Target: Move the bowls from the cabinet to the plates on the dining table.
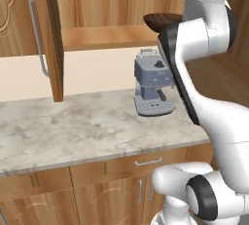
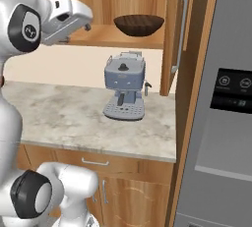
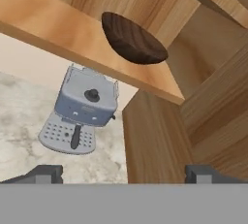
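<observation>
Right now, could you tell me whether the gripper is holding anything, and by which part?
Nothing is held. The gripper is open and apart from the brown bowl, which sits on the cabinet shelf.

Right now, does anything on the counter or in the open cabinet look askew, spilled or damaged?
Nothing stands out. The dark brown bowl sits upright on the cabinet shelf, and the coffee machine stands square on the marble counter, with no spill.

My arm rises bent at the elbow, forearm lifted high and reaching forward. My claw (image 3: 124,173) is raised, its two fingertips (image 3: 46,173) spread wide apart, holding nothing.
</observation>
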Tool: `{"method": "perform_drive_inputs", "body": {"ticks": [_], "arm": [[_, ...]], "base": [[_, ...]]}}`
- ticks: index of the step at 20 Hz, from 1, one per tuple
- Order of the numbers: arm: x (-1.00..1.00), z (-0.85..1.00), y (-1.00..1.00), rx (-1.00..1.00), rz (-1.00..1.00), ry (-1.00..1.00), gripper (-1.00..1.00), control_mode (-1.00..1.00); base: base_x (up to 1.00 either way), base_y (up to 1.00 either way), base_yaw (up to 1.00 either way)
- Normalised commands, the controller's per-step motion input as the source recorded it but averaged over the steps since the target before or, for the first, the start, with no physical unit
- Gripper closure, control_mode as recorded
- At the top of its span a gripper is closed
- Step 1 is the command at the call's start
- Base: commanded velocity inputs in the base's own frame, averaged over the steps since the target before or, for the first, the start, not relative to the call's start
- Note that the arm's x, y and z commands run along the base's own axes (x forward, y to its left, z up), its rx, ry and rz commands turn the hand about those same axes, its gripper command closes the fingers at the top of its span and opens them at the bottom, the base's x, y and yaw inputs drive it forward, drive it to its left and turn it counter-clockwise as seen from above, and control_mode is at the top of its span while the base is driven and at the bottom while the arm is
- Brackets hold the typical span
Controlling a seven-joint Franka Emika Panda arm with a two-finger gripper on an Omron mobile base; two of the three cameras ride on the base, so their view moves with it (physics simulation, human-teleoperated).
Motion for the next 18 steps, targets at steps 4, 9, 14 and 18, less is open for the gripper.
{"method": "perform_drive_inputs", "body": {"ticks": [4,9,14,18], "arm": [[1.00,-0.32,-0.10,0.00,0.00,0.10,-1.00,-1.00],[0.98,-0.04,-0.19,0.00,0.00,0.12,-1.00,-1.00],[0.81,-0.04,-0.14,0.00,0.00,0.05,-1.00,-1.00],[0.89,-0.18,-0.03,0.00,0.00,0.05,-1.00,-1.00]], "base": [[0.00,0.00,0.00],[0.00,0.00,0.00],[0.00,0.00,0.00],[0.00,0.00,0.00]]}}
